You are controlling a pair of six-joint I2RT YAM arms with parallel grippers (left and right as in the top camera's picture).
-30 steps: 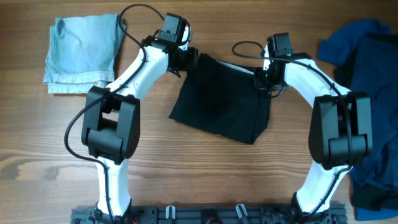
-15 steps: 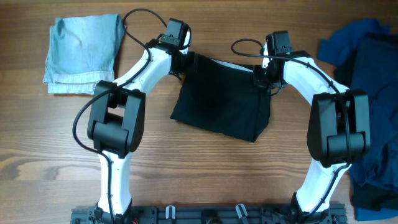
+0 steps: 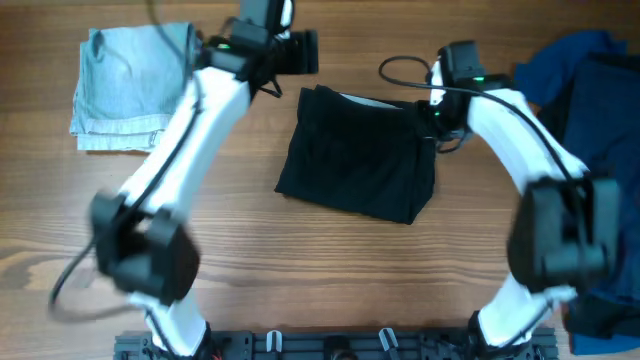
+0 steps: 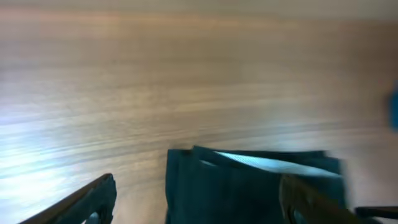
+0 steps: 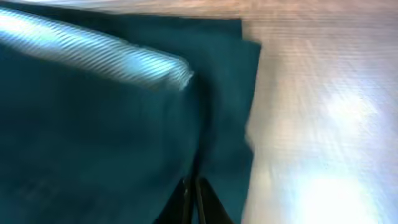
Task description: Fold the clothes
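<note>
The black shorts [image 3: 355,160] lie folded on the table's middle, a whitish waistband strip showing at their far edge. My left gripper [image 3: 303,52] is open and empty, lifted above and behind the shorts' far left corner. In the left wrist view its fingers [image 4: 199,205] are spread wide over the shorts [image 4: 249,193]. My right gripper [image 3: 437,118] is above the shorts' far right corner. In the right wrist view its fingers [image 5: 193,190] are pressed together above the shorts [image 5: 93,143].
A pale blue garment [image 3: 130,85] lies folded at the far left. Dark blue garments [image 3: 590,100] are heaped along the right edge. Bare wooden table [image 3: 330,270] lies in front of the shorts.
My left gripper has let go of the shorts' far left corner and swung up and away fast, blurred. The corner now lies flat. The right gripper has risen a little.
</note>
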